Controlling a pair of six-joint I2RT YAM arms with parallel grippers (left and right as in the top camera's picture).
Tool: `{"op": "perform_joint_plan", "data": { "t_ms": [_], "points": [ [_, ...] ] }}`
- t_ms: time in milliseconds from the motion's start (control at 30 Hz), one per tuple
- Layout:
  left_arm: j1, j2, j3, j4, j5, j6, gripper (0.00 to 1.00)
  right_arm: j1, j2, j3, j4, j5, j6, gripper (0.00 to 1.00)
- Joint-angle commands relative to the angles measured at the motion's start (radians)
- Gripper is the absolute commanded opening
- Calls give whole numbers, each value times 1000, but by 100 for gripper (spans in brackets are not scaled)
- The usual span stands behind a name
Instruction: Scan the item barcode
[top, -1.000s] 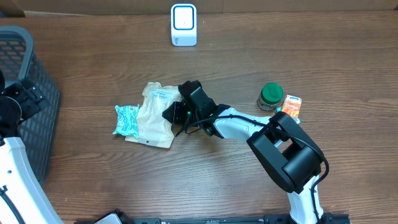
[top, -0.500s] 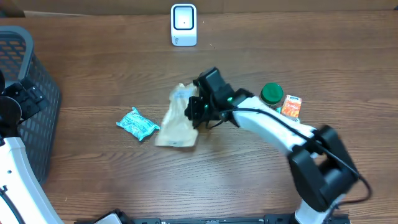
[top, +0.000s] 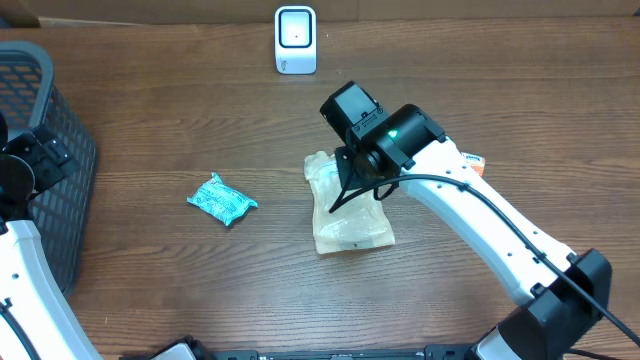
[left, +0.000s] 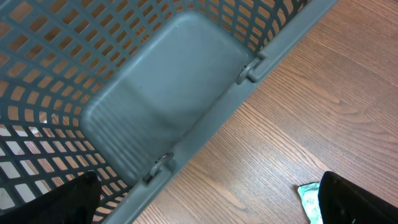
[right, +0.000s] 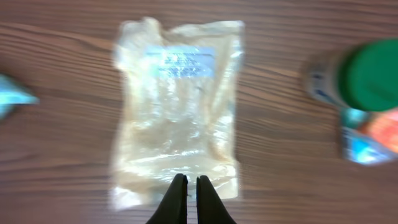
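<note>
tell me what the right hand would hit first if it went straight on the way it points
The clear bag itself: the right hand is shut in the air above it and the bag lies straight ahead. Behind it comes the table, though depth is unclear.

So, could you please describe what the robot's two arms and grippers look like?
The right arm has white rounded links with boxy black joints, a thin black cable alongside and a small green light near the wrist. The right gripper has two slim, tapering black fingers. The left arm is likewise white and black, and the left gripper is black.
</note>
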Motion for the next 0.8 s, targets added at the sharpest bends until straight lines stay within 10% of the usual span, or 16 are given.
{"op": "perform_joint_plan", "data": {
  "t_ms": [0, 100, 500, 767],
  "points": [
    [2, 3, 8, 0, -13, 14, 100, 5, 77, 9, -23, 148, -7, 4],
    [2, 3, 8, 0, -13, 14, 100, 6, 122, 9, -2, 112, -7, 5],
    [2, 3, 8, 0, -13, 14, 100, 192, 266, 8, 135, 120, -46, 86],
    [2, 3, 8, 0, -13, 14, 99, 301, 451, 8, 154, 311, -25, 98]
  ]
}}
